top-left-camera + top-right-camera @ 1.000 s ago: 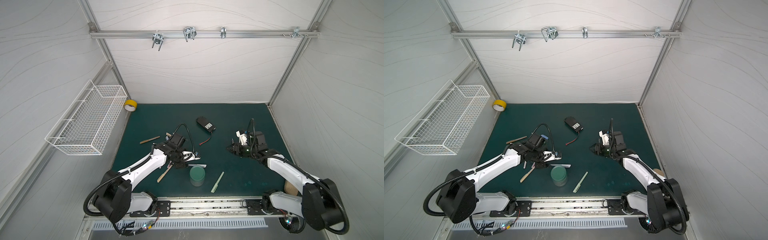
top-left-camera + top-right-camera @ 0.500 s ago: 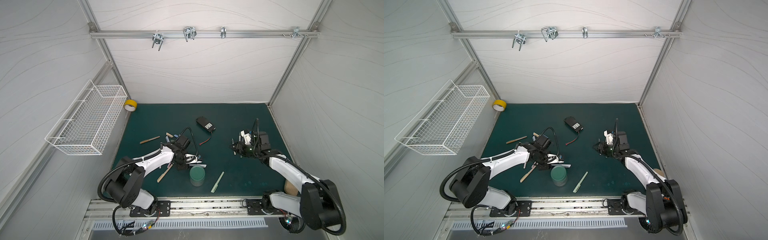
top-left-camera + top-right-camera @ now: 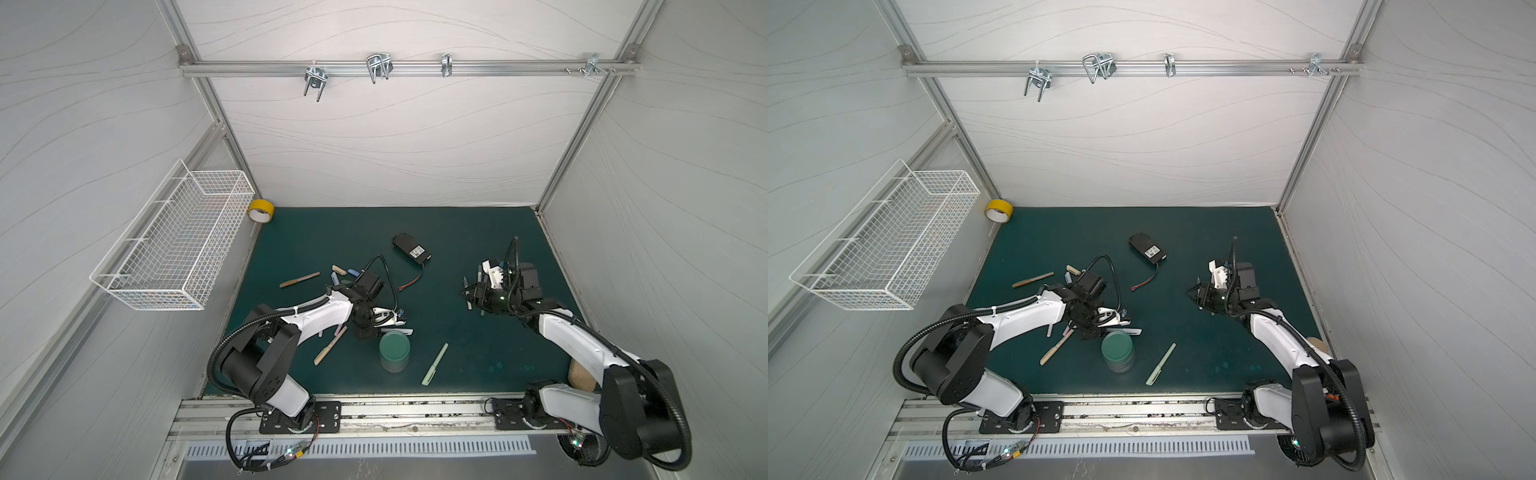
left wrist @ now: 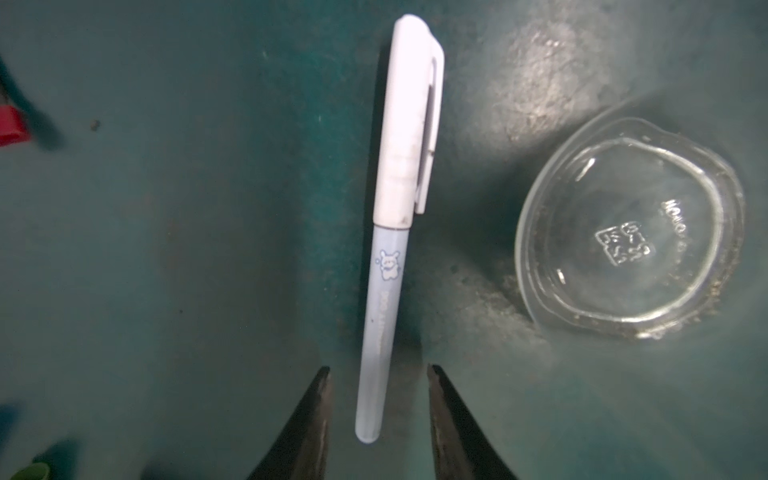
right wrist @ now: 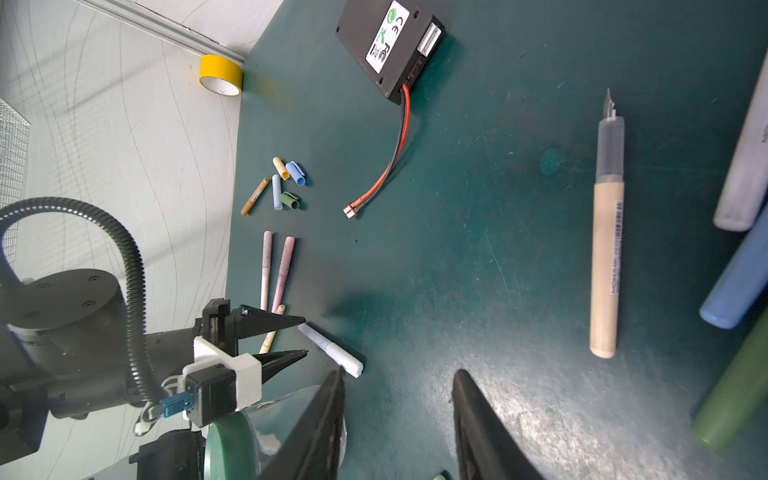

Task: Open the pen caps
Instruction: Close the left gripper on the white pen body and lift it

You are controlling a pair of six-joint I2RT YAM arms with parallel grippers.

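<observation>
Pale blue in the barrel and white in the cap, a capped pen is seen lying flat on the green counter, just beside a clear plastic cup. Its long axis is lined up with the reach of the left pincer, whose jaws stand apart astride the barrel's tail end, neither touching it. The cap end points away from that pincer. The left arm is judged far the nearer. The right pincer is seen open and empty, well apart from the pen. A small cartoon print is borne on the barrel, and the scuffed cap is still seated.
</observation>
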